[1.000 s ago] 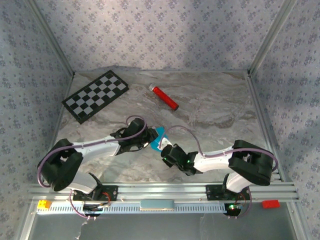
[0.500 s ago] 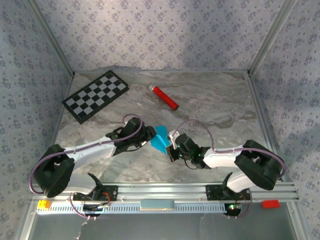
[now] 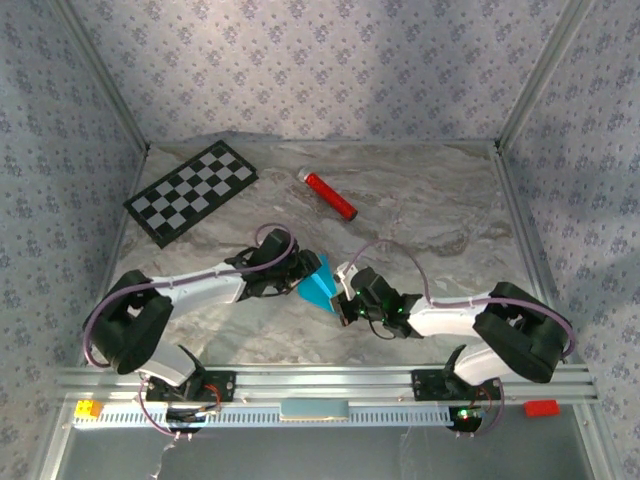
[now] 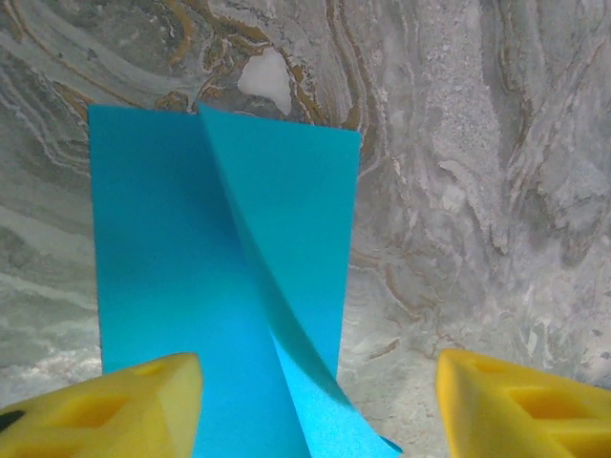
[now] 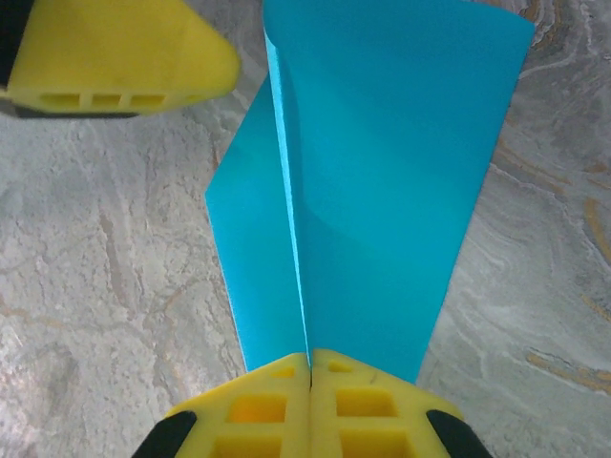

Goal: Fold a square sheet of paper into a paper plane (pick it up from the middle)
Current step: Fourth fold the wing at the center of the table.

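Note:
The square sheet of paper [image 3: 319, 284] is bright cyan, folded along a centre crease, and sits mid-table between both arms. My right gripper [image 3: 343, 301] is shut on the crease at the sheet's near end [image 5: 309, 361], and the two flaps [image 5: 382, 191] spread away from the pinch. My left gripper [image 3: 300, 281] faces it from the left and stands open. Its yellow fingers [image 4: 95, 410] straddle the sheet's other end [image 4: 191, 286] without pressing on it; one flap curls up between them. One left fingertip [image 5: 115, 57] shows in the right wrist view, beside the paper's far corner.
A red cylinder [image 3: 330, 196] lies behind the paper at centre back. A black-and-white checkerboard [image 3: 192, 191] lies at the back left. Patterned walls and metal posts enclose the marbled table [image 3: 440, 220]. A rail [image 3: 320, 385] runs along the near edge.
My left gripper's jaws have spread wider and its arm has stayed at the sheet's left end. My right gripper has turned almost in place with the pinched paper.

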You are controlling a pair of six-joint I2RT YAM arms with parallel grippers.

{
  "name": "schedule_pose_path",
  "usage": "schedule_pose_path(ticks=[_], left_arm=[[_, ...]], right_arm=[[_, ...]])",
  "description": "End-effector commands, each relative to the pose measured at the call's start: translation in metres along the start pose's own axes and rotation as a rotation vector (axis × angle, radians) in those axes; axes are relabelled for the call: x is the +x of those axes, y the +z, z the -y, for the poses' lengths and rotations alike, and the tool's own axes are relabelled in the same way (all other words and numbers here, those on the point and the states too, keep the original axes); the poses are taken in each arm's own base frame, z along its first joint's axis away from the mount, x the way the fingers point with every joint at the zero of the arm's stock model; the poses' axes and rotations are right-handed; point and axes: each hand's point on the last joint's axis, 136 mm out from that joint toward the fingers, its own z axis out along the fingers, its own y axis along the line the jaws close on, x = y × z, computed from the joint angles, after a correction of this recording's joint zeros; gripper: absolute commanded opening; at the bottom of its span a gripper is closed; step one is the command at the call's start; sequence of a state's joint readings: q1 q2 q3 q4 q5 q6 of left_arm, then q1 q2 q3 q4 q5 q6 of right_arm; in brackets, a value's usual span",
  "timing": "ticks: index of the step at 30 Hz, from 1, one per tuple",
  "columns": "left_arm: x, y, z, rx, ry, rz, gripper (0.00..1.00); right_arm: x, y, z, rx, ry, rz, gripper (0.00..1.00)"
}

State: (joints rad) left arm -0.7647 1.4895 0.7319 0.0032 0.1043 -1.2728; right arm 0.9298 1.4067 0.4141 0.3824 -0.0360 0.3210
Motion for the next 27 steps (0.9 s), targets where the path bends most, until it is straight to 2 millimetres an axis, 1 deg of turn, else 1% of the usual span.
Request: schedule_pose_path(ticks=[1,5,8,11,13,16,20,23,27], left_arm=[[-0.002,0.002,0.001,-0.005,-0.040,-0.013,0.59],[-0.001,0.002,-0.007,-0.043,-0.066,-0.018,0.47],[-0.001,0.002,-0.016,-0.073,-0.089,-0.023,0.43],[0.001,0.002,-0.017,-0.070,-0.101,-0.030,0.38],[0.002,0.002,-0.017,-0.072,-0.106,-0.040,0.30],[0.002,0.000,-0.017,-0.077,-0.113,-0.042,0.15],[0.001,-0.002,-0.018,-0.076,-0.127,-0.040,0.05],[0.001,-0.003,-0.015,-0.069,-0.129,-0.044,0.02],[0.001,-0.002,-0.014,-0.066,-0.131,-0.050,0.01]], right_arm=[[-0.009,-0.004,-0.001,0.041,-0.072,0.022,0.04],[-0.010,-0.005,-0.001,0.087,-0.130,0.035,0.05],[-0.012,-0.006,-0.005,0.108,-0.187,0.041,0.06],[-0.012,-0.006,-0.006,0.136,-0.228,0.040,0.06],[-0.012,-0.006,-0.004,0.155,-0.236,0.042,0.07],[-0.010,-0.006,-0.005,0.163,-0.256,0.037,0.10],[-0.003,-0.006,-0.003,0.200,-0.292,0.014,0.15],[0.004,-0.003,-0.001,0.218,-0.327,-0.017,0.18],[0.005,-0.001,-0.003,0.235,-0.370,-0.024,0.20]])
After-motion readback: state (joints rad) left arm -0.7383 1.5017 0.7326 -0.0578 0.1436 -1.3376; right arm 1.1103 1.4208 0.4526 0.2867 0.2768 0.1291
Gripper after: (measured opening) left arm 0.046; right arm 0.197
